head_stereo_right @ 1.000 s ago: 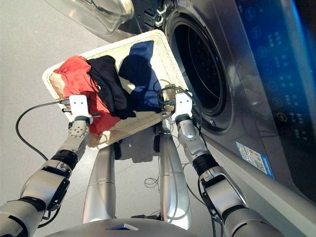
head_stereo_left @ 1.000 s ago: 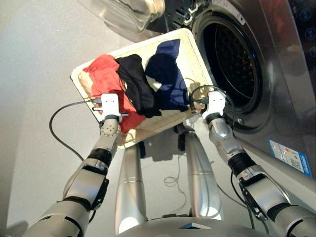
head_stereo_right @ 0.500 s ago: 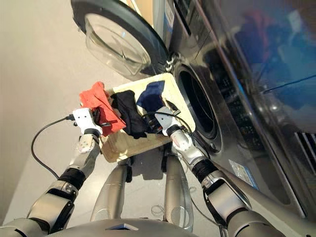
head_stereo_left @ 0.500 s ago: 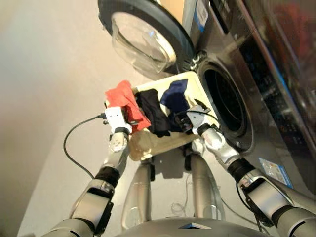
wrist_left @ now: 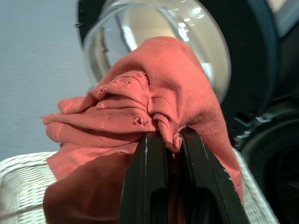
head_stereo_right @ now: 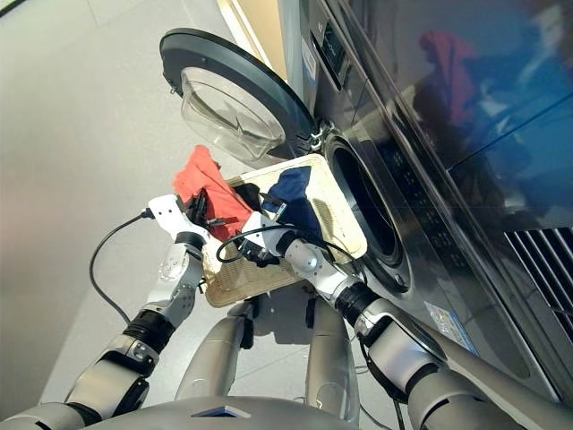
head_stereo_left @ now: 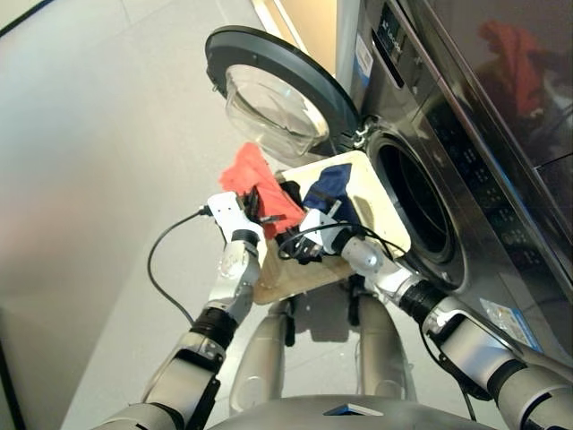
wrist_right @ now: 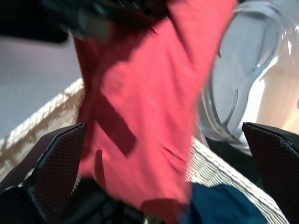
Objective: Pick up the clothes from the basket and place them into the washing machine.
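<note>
The red-orange garment (head_stereo_left: pixel 248 176) hung bunched above the cream-white basket (head_stereo_left: pixel 380 206), pinched in the left gripper (wrist_left: pixel 169 140). The left wrist view showed what the head views could not: the two black fingers (wrist_left: pixel 147 177) stood nearly together with a fold of the red cloth squeezed between their tips, the rest of the cloth draped over and below them.

In the head views the red cloth sat at about 10 o'clock from the basket's middle, over its outer rim. The black garment (head_stereo_left: pixel 288 193) lay in the basket just beside it. The navy blue garment (head_stereo_left: pixel 329 186) lay beyond that, toward the washing machine (head_stereo_left: pixel 466 179), at about 12 o'clock.

The right gripper (wrist_right: pixel 163 186) reached across the basket toward the red cloth. Its wrist view showed the fingers (wrist_right: pixel 51 163) spread wide apart, holding nothing, with the red cloth hanging between and beyond them and a patch of navy cloth below. The head views showed only the arm over the basket, its fingers lost against the dark cloth.

The basket stood at an angle in front of the open porthole (head_stereo_left: pixel 419 206). The door (head_stereo_left: pixel 269 90) with its bulging clear glass stood swung open at 12 o'clock from the basket. A black cable (head_stereo_left: pixel 166 269) looped from the left wrist over the grey floor (head_stereo_left: pixel 81 179).
</note>
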